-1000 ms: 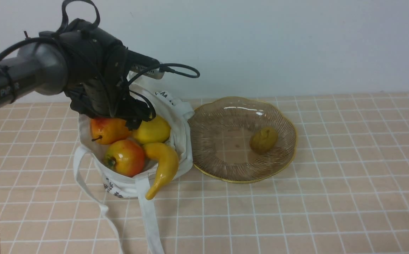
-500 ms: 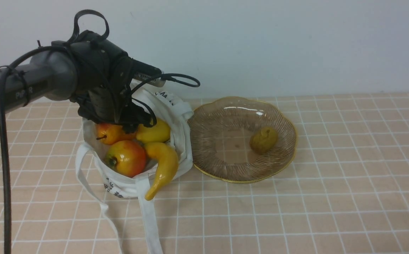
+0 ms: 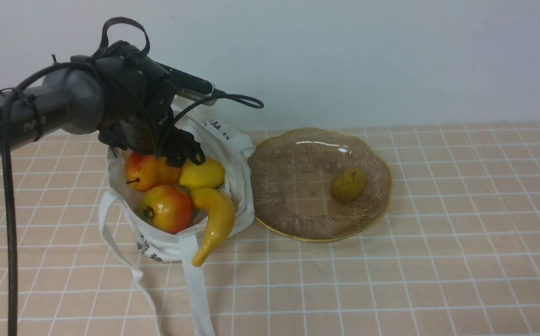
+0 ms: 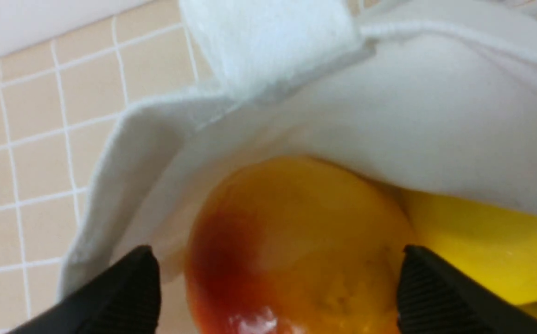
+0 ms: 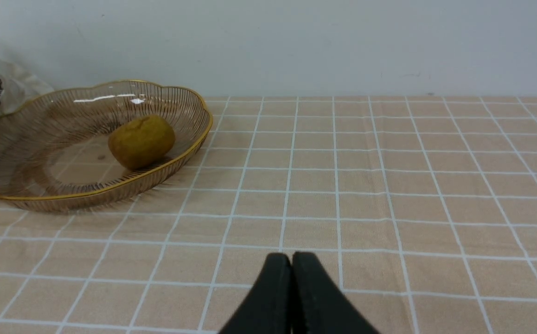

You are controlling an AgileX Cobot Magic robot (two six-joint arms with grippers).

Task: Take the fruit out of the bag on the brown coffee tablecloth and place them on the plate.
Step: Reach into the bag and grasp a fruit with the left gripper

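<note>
Left fingers (image 4: 127, 297) astride pear (image 4: 296, 241) — in bag (image 4: 435, 116)

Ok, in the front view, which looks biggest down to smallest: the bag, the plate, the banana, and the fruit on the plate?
1. The bag looks biggest.
2. The plate.
3. The banana.
4. The dull yellow fruit on the plate looks smallest.
</note>
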